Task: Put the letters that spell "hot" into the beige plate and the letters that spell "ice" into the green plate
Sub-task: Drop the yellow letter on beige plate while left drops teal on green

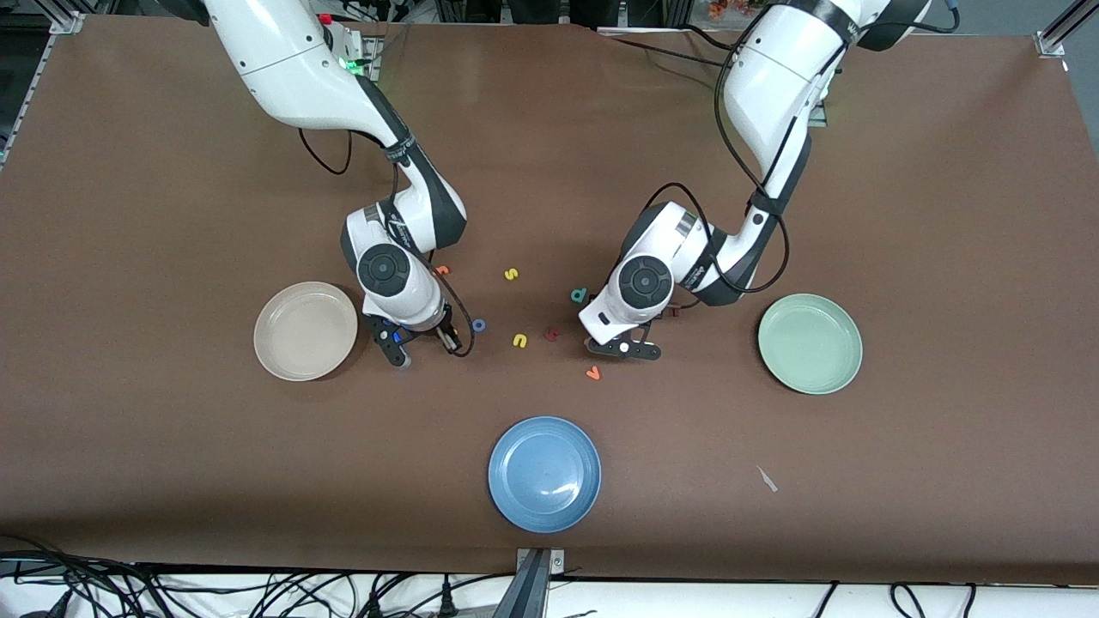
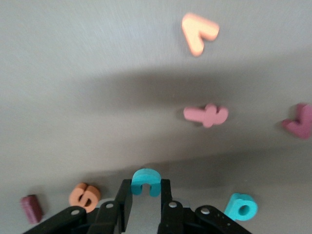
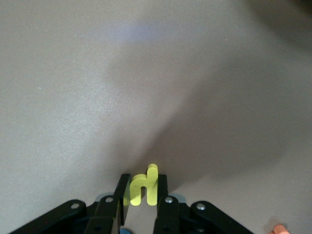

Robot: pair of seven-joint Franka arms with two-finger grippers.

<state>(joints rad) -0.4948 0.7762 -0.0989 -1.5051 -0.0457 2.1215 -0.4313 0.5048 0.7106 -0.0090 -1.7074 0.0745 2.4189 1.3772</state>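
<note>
Fingers of both arms closed on one letter each, plates not yet filled.

We see the right gripper pinching the yellow "h" low over the desk, just beside the beige plate at centre-left of the front view. The left gripper pinches the teal "c", with the green plate at centre-right. We judge this the grasp step; next, each letter needs lifting and carrying over its own plate.

high front camera; two close wrist cameras.
</note>
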